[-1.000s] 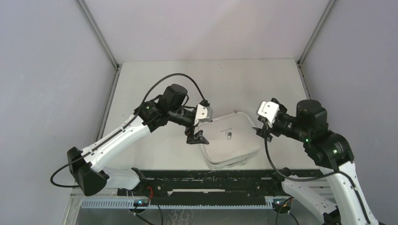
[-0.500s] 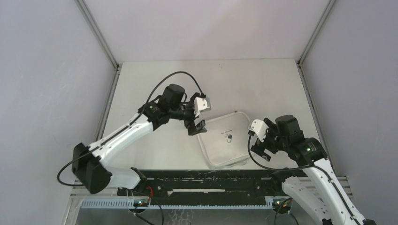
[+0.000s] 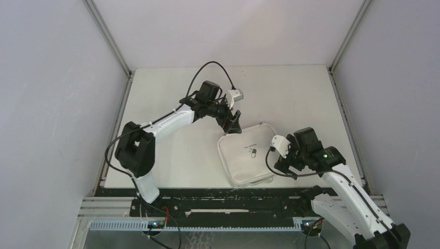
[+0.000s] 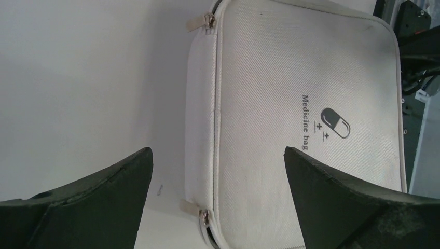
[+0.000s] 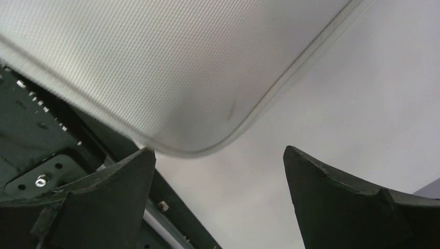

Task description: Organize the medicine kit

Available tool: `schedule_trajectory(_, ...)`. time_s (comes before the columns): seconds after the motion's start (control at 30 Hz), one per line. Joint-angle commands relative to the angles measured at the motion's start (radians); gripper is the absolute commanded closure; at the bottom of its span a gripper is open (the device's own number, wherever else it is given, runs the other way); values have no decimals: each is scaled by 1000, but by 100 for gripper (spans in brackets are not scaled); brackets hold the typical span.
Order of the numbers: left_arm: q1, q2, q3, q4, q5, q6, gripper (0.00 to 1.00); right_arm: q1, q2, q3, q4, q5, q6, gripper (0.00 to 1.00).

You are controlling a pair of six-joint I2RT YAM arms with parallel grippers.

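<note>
The medicine kit (image 3: 249, 155) is a white square soft case, zipped shut, lying flat near the table's front edge with a pill logo on its lid. In the left wrist view it (image 4: 290, 104) shows two metal zip pulls along its left side. My left gripper (image 3: 233, 123) is open and empty just above the kit's far left corner; its jaws stand wide apart (image 4: 218, 171). My right gripper (image 3: 283, 165) is open and empty at the kit's near right corner (image 5: 171, 67), with nothing between its jaws (image 5: 218, 176).
The black rail (image 3: 228, 194) of the arm mount runs along the table's front edge, just under the kit's near side. Grey walls and metal posts (image 3: 106, 36) close in the table on the left, right and back.
My left gripper swung from the kit's left side to its far left corner. My right arm dropped and drew in to the kit's near right corner. The kit now lies flat.
</note>
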Motion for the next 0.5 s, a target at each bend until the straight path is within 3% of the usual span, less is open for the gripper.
schedule_trajectory(0.0,-2,74,68,62,56,-130,0,0,113,4,186,-10,-9,8)
schedule_trajectory(0.27,51,118,15,58,77,-181,12,1,354,65,427,-3,12,16)
schedule_trajectory(0.47,168,75,-70,77,119,-189,21,2,622,281,526,-15,59,19)
